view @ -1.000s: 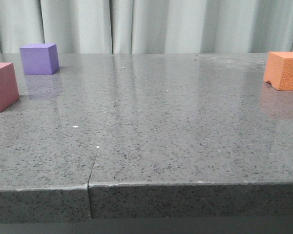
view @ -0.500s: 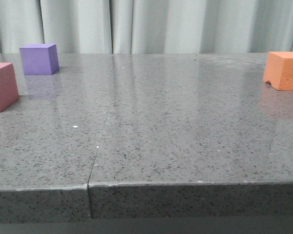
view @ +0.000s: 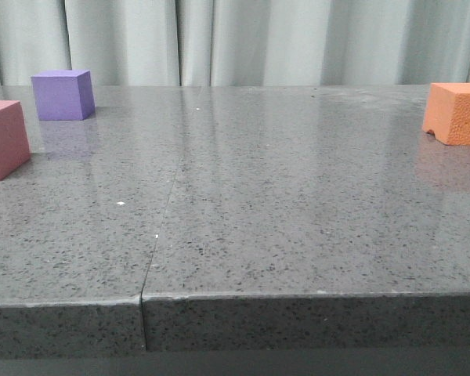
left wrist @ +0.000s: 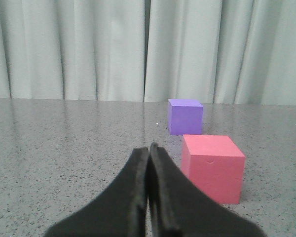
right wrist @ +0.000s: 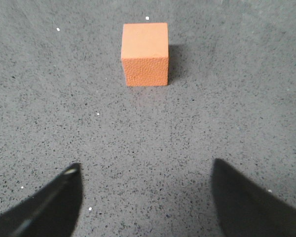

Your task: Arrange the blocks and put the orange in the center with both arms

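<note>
Nothing has been gathered yet: the middle of the grey surface (view: 298, 204) lies bare. The purple block (view: 61, 95) sits far left with the pink-red block (view: 3, 139) just nearer, and the orange block (view: 457, 113) is well apart at the far right edge. The right gripper (right wrist: 143, 197) hangs above the surface with its jaws spread wide and empty, lined up on the orange block, presumably to fetch it. The left gripper (left wrist: 149, 187) is pressed closed, holding nothing, above the surface short of the pink-red block.
</note>
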